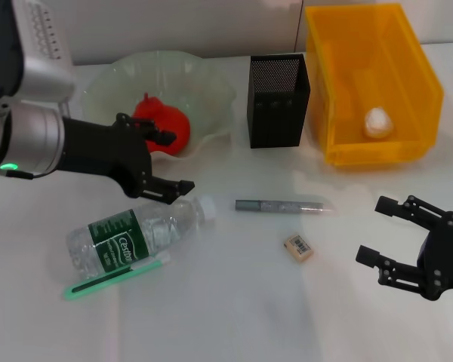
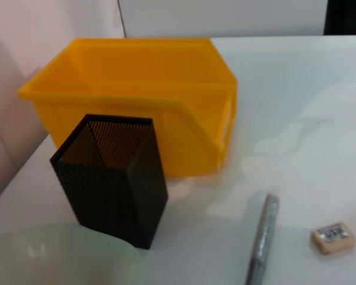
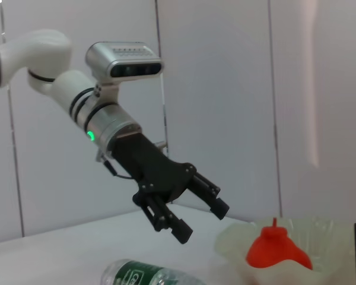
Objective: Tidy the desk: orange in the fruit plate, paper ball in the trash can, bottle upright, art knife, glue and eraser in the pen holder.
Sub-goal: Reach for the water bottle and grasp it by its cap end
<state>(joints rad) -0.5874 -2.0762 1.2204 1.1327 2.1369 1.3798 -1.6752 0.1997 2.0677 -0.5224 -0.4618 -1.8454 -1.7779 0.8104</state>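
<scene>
White table (image 1: 234, 302), pale wall behind. Bottle (image 1: 136, 235) lies flat near front-left. Left end effector (image 1: 164, 162) spread, empty, above its cap end; right end effector (image 1: 396, 237) released, idle. Probably best: descend, grip near neck, tilt upright.

A lab-style test bench — a white cloth-covered table (image 1: 234, 317) set against plain pale wall panels (image 3: 213, 89), with 2 black robot grippers over staged desk items — a mesh pen holder (image 1: 278, 102), a yellow bin (image 1: 377, 90).
</scene>
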